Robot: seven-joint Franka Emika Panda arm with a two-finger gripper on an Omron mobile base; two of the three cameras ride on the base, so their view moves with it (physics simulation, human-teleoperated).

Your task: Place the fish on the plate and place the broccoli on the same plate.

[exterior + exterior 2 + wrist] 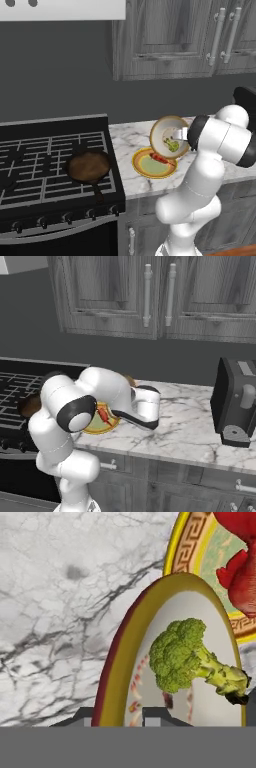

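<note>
In the left base view my gripper (pixel 183 134) holds a tan bowl (pixel 161 131) tipped on its side above the counter, its mouth facing the camera. The broccoli (pixel 172 145) lies inside that bowl. In the hand view the gripper (pixel 120 718) is shut on the bowl's yellow rim (pixel 117 667), and the broccoli (pixel 177 654) rests against the bowl's pale inner wall. Just below the bowl sits the plate (pixel 142 169) with its yellow-orange rim. The red fish (pixel 161 159) lies on the plate. The fish (pixel 240 567) and plate rim (pixel 187 547) show beyond the bowl. From the right, the fish (pixel 103 415) peeks out beside my arm.
A dark brown frying pan (pixel 89 166) sits on the black stove (pixel 30 165) left of the plate. A dark coffee machine stands at the right of the marble counter (pixel 180 426). Grey cabinets (pixel 170 40) hang above.
</note>
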